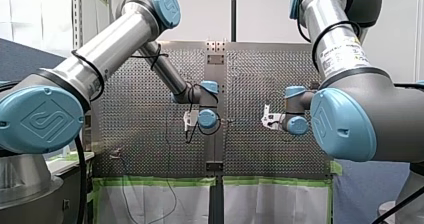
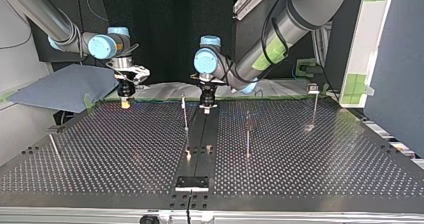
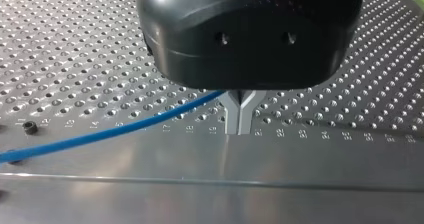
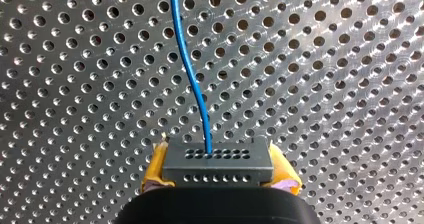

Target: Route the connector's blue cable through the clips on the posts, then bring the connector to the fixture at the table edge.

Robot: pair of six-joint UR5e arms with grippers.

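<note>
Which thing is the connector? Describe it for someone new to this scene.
Follow my right arm over the perforated table to my right gripper. Between the yellow pads sits the connector: a dark block with rows of small holes, the only thing with the blue cable running from it.

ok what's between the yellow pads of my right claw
The grey connector, held between the yellow pads of the right claw, with the blue cable running out ahead of it. The right wrist view shows this.

Connector [image 4: 217, 159] in my right end effector [image 4: 220, 170], cable [image 4: 192, 79] ahead over table [image 4: 325, 84].
</note>
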